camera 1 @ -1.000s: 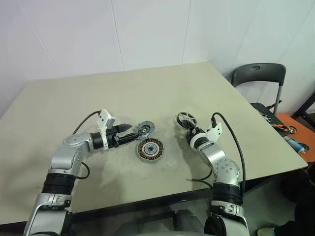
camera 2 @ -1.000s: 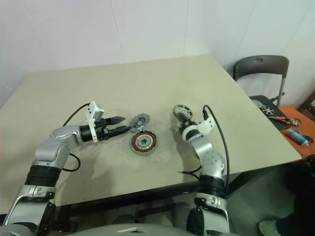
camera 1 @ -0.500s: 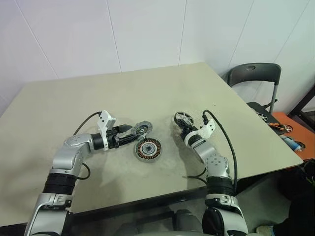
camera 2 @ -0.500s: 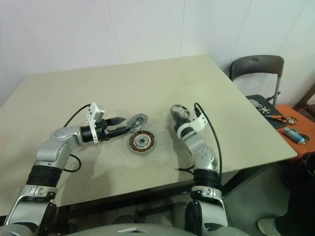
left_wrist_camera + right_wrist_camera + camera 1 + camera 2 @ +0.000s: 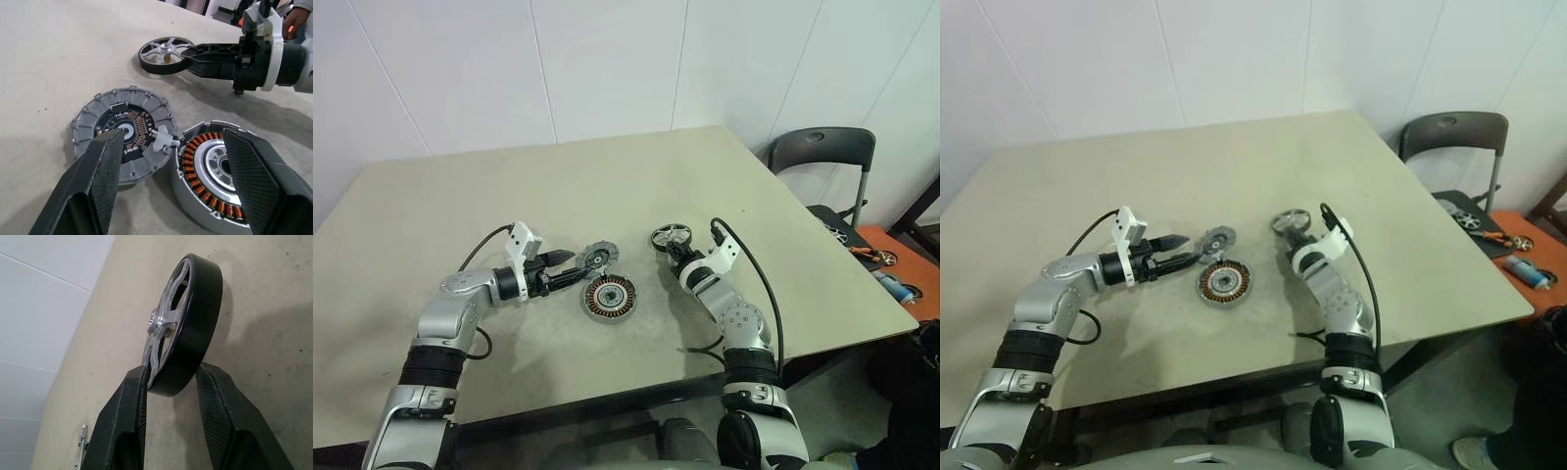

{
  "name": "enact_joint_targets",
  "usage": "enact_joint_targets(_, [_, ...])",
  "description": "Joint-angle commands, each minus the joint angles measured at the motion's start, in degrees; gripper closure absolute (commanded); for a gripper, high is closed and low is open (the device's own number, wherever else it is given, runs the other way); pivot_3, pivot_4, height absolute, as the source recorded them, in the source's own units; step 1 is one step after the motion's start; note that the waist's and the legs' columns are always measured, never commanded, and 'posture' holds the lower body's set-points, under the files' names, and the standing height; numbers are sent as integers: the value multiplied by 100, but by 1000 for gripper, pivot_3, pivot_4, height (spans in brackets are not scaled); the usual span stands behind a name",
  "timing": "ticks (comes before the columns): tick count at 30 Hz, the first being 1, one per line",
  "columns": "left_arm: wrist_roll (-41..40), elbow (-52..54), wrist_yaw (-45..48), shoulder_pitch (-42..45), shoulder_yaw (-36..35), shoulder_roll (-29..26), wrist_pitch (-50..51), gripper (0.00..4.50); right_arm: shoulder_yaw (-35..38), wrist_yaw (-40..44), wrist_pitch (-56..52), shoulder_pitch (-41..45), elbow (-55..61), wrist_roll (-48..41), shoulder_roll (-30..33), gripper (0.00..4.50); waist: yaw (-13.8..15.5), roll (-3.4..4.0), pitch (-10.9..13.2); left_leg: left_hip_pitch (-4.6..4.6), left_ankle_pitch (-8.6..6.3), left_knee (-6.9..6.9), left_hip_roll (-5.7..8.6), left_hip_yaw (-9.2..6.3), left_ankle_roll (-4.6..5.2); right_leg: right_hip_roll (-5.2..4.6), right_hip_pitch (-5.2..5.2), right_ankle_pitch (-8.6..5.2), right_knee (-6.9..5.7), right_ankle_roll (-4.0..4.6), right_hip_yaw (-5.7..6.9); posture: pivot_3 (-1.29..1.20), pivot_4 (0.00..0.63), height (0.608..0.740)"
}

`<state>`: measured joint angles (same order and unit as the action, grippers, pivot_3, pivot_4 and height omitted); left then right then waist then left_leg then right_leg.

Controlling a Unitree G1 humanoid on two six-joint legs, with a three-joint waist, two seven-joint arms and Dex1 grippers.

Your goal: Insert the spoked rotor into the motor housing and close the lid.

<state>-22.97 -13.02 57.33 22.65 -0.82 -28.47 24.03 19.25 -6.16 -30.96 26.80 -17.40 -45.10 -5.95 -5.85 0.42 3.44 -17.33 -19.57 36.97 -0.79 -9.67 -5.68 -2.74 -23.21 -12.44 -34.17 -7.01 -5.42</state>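
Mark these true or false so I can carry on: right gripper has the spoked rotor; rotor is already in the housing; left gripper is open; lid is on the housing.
1. The right gripper has closed on the silver spoked rotor with the black rim. True.
2. The rotor sits inside the silver cylindrical motor housing with copper windings. False: the housing is open and without a rotor.
3. The left gripper is open. True.
4. The flat round grey ribbed lid covers the housing. False: it lies on the beige table beside the housing.

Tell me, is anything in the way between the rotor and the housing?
Nothing visible. The right pincer grips the rotor, and bare table lies between it and the housing. The lid sits off to the side.
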Motion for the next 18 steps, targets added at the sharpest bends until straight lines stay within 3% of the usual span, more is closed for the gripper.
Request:
enact_joint_targets(1, [35,47,22,57,-7,14,-143,1096,75,39,-126,-148,-174,80,41,3743,4,-3,-2,0,0,0,0,0,0,0,1,0,0,0,0,0,0,740])
enact_joint_targets(2, [40,48,18,56,-2,20,-151,1096,43,71,-184,-148,-146,93,75,4016,10,-5,-3,0,0,1,0,0,0,0,2,0,0,0,0,0,0,740])
enact_joint_targets(10, [63,103,-20,24,31,66,-174,1096,78,-51,-82,-129,-305,289,82,4125,14,-5,-3,-1,0,0,0,0,0,1,3,-1,1,1,-1,0,0,740])
enact_joint_targets(18, [74,118,-12,0,10,88,-161,1096,198,216,-585,-144,119,-238,92,4125,22,-4,-3,-1,0,0,0,0,0,1,0,-1,2,1,-1,0,0,740])
